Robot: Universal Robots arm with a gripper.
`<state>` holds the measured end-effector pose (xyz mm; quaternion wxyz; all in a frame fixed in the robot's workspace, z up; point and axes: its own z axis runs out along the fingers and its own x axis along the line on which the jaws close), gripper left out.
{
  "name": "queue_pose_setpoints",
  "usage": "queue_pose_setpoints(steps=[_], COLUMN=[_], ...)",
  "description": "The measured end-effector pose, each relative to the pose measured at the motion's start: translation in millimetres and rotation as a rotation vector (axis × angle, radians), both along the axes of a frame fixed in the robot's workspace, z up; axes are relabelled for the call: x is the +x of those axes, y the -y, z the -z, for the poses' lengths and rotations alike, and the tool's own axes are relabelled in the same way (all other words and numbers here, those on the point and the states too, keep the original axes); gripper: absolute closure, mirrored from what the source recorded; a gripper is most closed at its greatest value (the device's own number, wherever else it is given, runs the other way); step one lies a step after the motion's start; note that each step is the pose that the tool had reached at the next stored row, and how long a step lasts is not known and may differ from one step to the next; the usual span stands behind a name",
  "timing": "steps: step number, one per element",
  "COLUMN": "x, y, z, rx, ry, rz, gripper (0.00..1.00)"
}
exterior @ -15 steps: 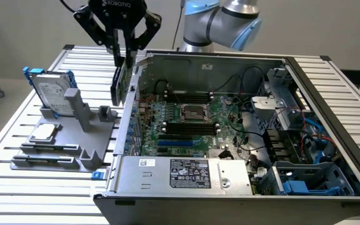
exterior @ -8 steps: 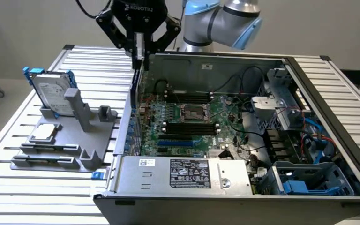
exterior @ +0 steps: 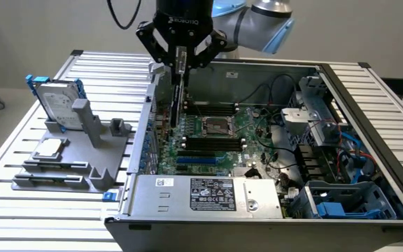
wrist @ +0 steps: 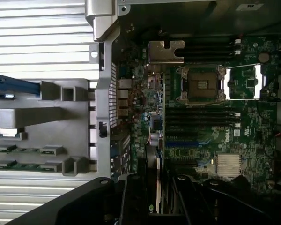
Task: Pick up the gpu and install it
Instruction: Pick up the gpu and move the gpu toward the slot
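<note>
One card is in play: the gpu (exterior: pixel 178 100) hangs upright, clamped between the fingers of the gripper (exterior: pixel 180 65). Its lower edge is down inside the open case (exterior: pixel 257 73), close along the case's slotted wall and above the motherboard (exterior: pixel 215 131). To seat it well, I'd keep it plumb, line its edge with the slot, and press straight down — no twist.

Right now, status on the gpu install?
Gripper shut on gpu. Card upright, edge-on, inside open case over motherboard. Whether seated, cannot tell. Hard drive on stand, outside case.
</note>
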<state>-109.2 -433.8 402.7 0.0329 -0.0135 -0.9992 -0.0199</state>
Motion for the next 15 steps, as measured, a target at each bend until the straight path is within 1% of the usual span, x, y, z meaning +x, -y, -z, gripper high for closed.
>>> queue_pose_setpoints(steps=[15], x=[68.0], y=[-9.6], z=[27.2], rx=[-0.005], ry=[0.0], rz=[0.0], gripper=[0.73])
